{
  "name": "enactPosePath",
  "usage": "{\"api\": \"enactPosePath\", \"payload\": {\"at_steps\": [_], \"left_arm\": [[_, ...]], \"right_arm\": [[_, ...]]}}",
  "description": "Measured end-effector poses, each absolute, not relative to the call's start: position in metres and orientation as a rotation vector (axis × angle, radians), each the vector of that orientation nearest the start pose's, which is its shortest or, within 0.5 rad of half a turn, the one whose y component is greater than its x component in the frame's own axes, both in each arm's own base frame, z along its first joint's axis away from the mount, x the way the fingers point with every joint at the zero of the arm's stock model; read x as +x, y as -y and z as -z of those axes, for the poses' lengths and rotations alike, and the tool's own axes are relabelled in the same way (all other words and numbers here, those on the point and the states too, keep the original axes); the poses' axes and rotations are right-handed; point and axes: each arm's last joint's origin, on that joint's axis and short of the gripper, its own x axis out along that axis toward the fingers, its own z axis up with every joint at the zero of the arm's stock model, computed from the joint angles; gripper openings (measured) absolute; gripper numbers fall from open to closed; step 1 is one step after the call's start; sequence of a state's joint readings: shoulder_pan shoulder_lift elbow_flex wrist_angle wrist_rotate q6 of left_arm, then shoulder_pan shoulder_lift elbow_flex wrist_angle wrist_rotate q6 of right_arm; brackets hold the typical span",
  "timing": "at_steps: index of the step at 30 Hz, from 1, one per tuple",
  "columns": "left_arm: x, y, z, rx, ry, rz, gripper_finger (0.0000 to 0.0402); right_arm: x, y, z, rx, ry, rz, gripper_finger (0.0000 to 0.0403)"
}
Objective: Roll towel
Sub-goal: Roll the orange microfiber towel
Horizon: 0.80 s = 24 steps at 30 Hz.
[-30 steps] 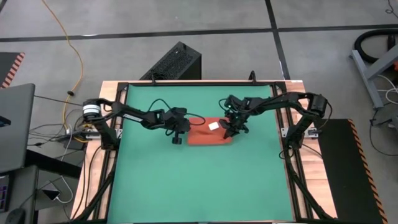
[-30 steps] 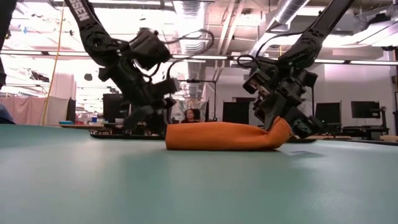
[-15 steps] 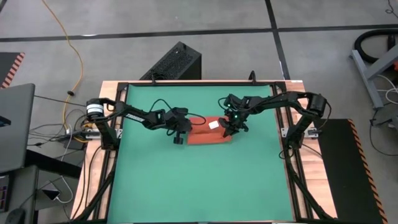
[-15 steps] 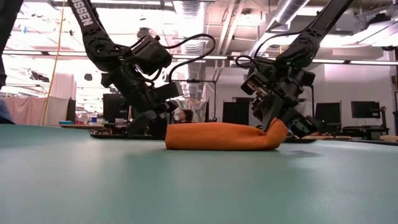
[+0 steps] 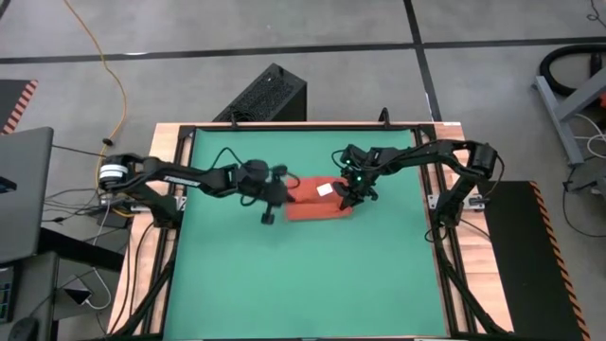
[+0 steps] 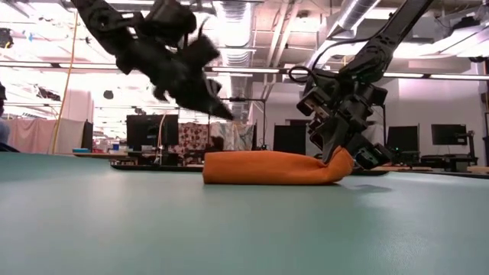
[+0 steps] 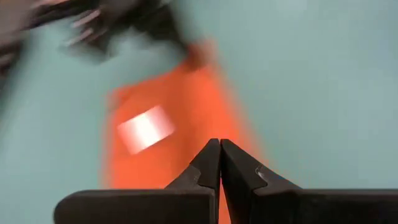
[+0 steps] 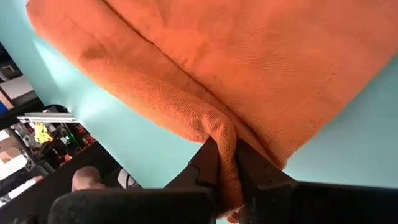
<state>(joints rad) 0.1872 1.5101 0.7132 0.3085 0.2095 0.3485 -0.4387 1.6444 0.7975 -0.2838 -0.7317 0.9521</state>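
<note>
While right jaws [image 8: 227, 163] pinch towel [image 8: 249, 68], left jaws [image 7: 220, 163] closed, empty

Bright overhead light, even — left wrist view smeared by motion blur.

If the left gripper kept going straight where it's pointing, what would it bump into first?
Probably the towel: the left gripper, shut, points at its orange cloth beside the white tag. Depth is unclear.
</note>
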Motion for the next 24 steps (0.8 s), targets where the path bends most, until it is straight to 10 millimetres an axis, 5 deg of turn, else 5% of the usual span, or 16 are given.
{"api": "enactPosePath", "payload": {"at_steps": [3,8,24], "left_arm": [[0.302,-0.03,-0.189,0.236,-0.431,0.245,0.0],[0.31,-0.01,-0.17,0.376,-0.494,0.224,0.0],[0.31,-0.019,-0.162,0.455,-0.552,0.139,0.0]], "right_arm": [[0.266,0.103,-0.142,1.493,-1.05,0.221,0.0036],[0.266,0.103,-0.142,1.503,-1.049,0.23,0.0036],[0.265,0.103,-0.142,1.587,-1.058,0.269,0.0036]]}}
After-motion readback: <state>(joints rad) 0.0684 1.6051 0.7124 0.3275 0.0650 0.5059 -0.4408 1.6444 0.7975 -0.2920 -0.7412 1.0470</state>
